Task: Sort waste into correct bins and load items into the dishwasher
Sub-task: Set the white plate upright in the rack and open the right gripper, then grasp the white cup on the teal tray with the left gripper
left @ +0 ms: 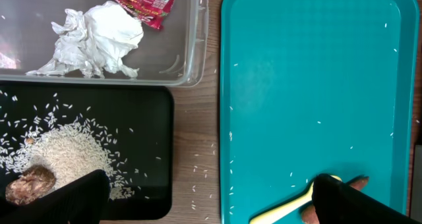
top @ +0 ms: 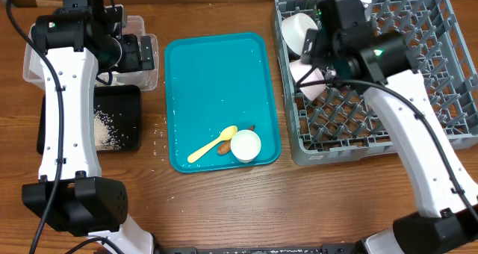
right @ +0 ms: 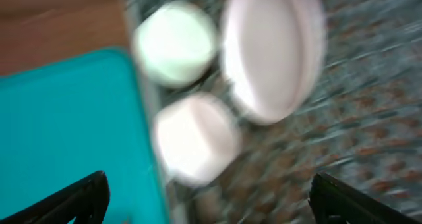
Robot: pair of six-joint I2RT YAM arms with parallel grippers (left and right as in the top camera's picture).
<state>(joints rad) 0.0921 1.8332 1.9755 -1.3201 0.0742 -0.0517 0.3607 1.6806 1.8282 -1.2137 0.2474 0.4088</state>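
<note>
**Waste binned at the left, dishes racked at the right**

Crumpled white paper and a red wrapper are seen at the far left, lying inside the clear tub. Beside the tub, a heap of rice is held in the black tray, with a brown lump resting at the heap's edge. The left jaws are held above this area, spread wide, and nothing is gripped between them.

Loose grains are scattered over the bench between the black tray and the teal tray, and a few are spotted on the teal tray itself. In one corner of that tray a pale yellow spoon is laid next to a small white cup. An orange-brown stick is lodged between the two.

Further right, the grey rack is loaded along its left side. A white bowl, a second bowl and a pinkish plate are made out there, though the wrist view is blurred. The right jaws are poised over these dishes, opened wide and empty.
</note>
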